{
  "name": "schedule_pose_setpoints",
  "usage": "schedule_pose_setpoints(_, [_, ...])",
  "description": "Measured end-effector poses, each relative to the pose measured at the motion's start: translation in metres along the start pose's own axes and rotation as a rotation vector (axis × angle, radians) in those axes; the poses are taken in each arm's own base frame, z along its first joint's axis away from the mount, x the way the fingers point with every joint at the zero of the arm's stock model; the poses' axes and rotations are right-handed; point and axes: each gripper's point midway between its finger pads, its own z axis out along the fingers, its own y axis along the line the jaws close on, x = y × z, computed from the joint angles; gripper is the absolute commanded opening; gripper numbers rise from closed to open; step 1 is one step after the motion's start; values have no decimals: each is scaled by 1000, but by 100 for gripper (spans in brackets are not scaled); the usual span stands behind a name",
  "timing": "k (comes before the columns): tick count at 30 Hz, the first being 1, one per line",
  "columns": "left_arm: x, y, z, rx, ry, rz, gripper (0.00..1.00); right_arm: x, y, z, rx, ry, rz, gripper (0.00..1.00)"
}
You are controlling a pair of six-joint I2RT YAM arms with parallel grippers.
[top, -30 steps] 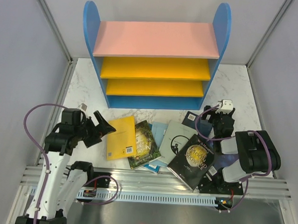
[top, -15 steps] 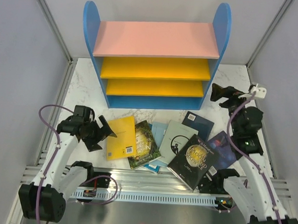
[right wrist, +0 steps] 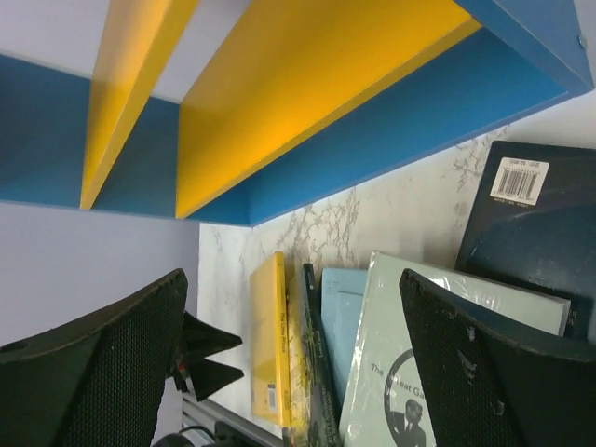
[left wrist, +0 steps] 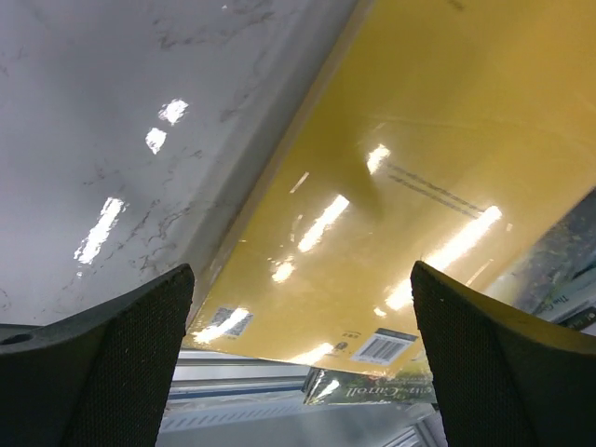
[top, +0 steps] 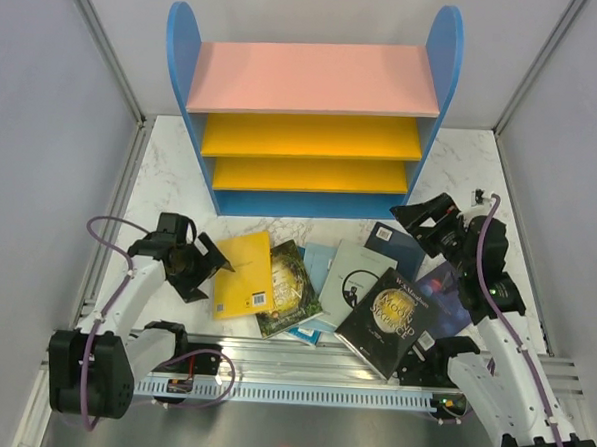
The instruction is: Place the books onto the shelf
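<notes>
Hovering left tool [top: 209, 267], jaws wide and empty, over yellow book [top: 244, 274] edge, likely lining up a pinch. Poising right tool [top: 412, 218], likewise open, above books [top: 361, 275] fanned on surface [top: 171, 177]; shelf [top: 311, 79] standing beyond, holding none.

One shelf [top: 309, 205] has one pink board [top: 311, 77], two yellow boards [top: 313, 136] and two blue sides [top: 446, 51]. The books [top: 354, 276] overlap: seven covers show plainly, and a teal edge [top: 301, 335] beneath may be an eighth. There are two arms [top: 125, 295], one on each side.
</notes>
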Motion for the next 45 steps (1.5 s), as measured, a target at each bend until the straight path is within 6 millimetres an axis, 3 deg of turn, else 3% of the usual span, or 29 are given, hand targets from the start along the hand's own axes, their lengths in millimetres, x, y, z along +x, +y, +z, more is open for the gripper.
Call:
schedule_pose_setpoints(5, [11,22,19,-67,27,-68,100,-19,41,-13,-66,-19,-64,98])
schedule_pose_setpoints(8, [10,27,25,-80,14,-89,100,-24,51,-19,-93,-34,-71,98])
schedule_pose_setpoints(14, [8,19,33,-4,-11,-116,100,-14,40,-20,-51,5,-69,98])
schedule_pose_setpoints(32, [-2,-29,35,491,-195,-115,98,-3,21,-37,45,44,-100,98])
schedule_pose_setpoints(45, [3,-46,45,575,-116,-57,91,-9,24,-36,68,43,-98,98])
